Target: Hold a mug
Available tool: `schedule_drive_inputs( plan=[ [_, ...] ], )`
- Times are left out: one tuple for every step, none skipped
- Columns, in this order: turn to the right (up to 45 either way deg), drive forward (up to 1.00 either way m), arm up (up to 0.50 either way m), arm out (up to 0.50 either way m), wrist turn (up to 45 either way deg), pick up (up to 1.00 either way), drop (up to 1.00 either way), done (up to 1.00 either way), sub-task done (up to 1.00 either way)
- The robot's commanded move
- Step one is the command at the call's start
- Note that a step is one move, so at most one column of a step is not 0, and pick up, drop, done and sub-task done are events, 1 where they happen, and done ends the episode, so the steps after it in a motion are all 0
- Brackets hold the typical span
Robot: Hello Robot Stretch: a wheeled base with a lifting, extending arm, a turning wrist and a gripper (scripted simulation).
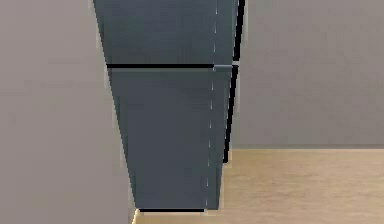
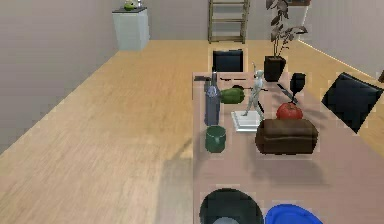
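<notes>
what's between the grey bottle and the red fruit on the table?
A white statuette stands between the bottle and the red fruit on the table, in the arm side view.

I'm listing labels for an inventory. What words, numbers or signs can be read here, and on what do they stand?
There is no readable text.
The grey bottle, the small green cup and the brown loaf on the table show no print that can be made out.
The dark fridge has plain doors with no label or sign.
</notes>
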Motion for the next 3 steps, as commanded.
schedule_drive_inputs(
  plan=[
    [0.0,0.00,0.50,0.00,0.0,0.00,0.00,0.00,0.00],
    [0.0,0.00,0.36,0.00,0.0,0.00,0.00,0.00,0.00],
    [0.0,0.00,0.00,0.50,0.0,0.00,0.00,0.00,0.00]
  ],
)
